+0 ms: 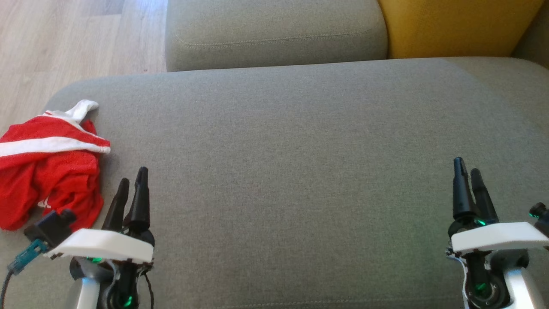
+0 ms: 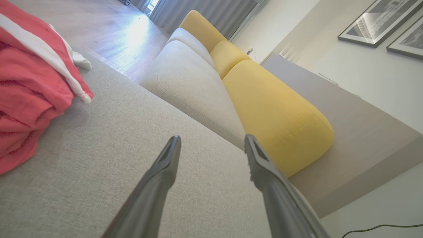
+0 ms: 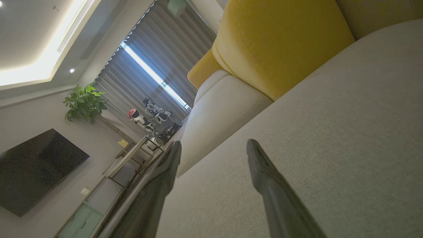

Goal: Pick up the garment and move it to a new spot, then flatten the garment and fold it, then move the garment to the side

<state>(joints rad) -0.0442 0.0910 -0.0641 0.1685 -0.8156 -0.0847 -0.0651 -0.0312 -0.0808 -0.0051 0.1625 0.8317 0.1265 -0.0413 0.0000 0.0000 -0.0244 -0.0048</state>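
Observation:
The garment (image 1: pixel 45 167) is red with white bands and lies crumpled at the left end of the grey sofa seat (image 1: pixel 291 146). In the left wrist view the garment (image 2: pixel 29 86) sits at the left edge. My left gripper (image 1: pixel 132 181) hovers just right of the garment, open, with nothing between its fingers; in its own view the left gripper (image 2: pixel 213 140) has the fingertips spread over bare cushion. My right gripper (image 1: pixel 466 166) is far off at the lower right, open and empty; its own view has the right gripper (image 3: pixel 214 144) spread above the seat.
A second grey cushion (image 1: pixel 274 34) and a yellow cushion (image 1: pixel 454 25) lie behind the seat. Wooden floor (image 1: pixel 64 38) shows past the seat's left edge. A television (image 3: pixel 36 168), a plant (image 3: pixel 84 102) and curtains (image 3: pixel 158 59) stand in the room beyond.

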